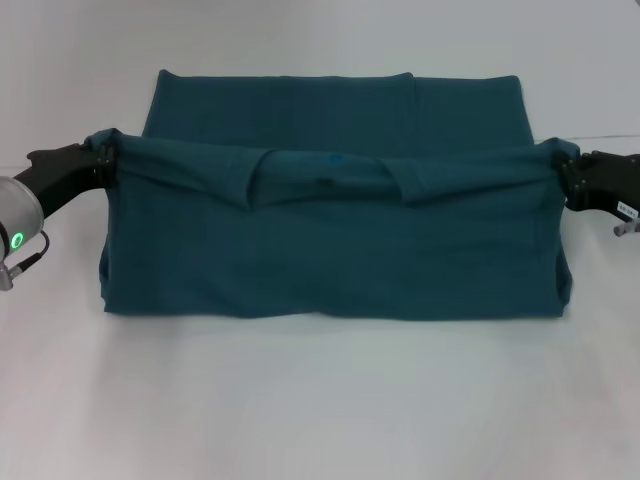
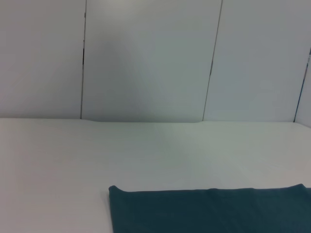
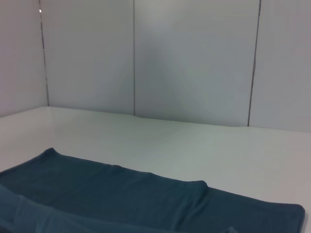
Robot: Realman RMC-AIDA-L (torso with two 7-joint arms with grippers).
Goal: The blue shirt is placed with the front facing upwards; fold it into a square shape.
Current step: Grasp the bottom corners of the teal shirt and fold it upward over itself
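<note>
The left gripper (image 1: 103, 158) is clamped on the left end of a raised fold of the blue shirt (image 1: 335, 240), its dark fingers closed tight on the bunched cloth with no gap showing. The right gripper (image 1: 566, 165) mirrors it at the opposite end, closed on the right corner of the same fold. Between the two grippers the held edge runs as a taut, nearly straight band, lifted above the rest of the garment.

Below that band, toward the robot, a wide panel of cloth hangs down and meets the white table (image 1: 320, 400) in a fairly straight lower edge with rounded corners. At the middle of the span, two flaps turn in toward each other, with a small lighter blue mark between them. Beyond the grippers, the far part of the shirt lies flat on the table, its back edge straight with one small notch.

The shirt is a plain dark teal-blue, smooth, with only soft creases; no lettering shows. The wrist views show its flat far portion (image 2: 209, 211) (image 3: 121, 194) against the table and pale wall panels (image 2: 146, 58).
</note>
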